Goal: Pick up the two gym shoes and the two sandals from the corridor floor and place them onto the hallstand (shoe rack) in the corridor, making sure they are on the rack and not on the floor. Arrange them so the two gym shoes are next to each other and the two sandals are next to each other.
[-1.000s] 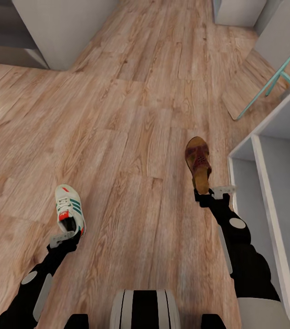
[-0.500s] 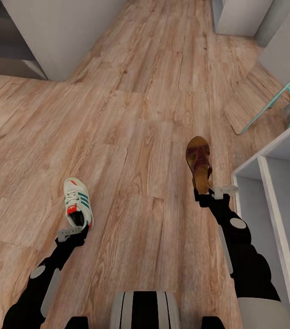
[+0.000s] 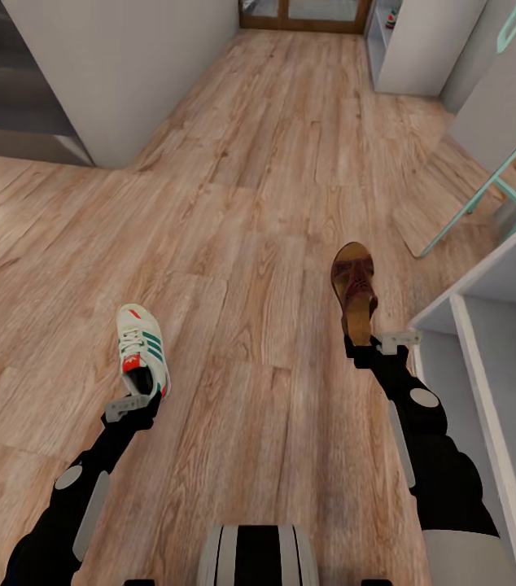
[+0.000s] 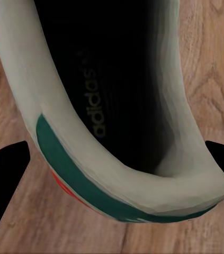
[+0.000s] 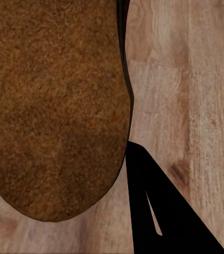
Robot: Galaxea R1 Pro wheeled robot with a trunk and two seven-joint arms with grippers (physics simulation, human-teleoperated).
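A: Since earlier, view tipped up; left gripper (image 3: 133,402) carries sneaker (image 3: 143,348) further right.

B: Right gripper (image 3: 369,347) clamps sandal (image 3: 355,289) by heel, above floor (image 3: 258,203), beside rack (image 3: 486,325).

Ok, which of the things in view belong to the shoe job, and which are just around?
Job:
gym shoe, held by left end effector
sandal, held by right end effector
hallstand
corridor floor

Just around:
teal frame
grey cabinet
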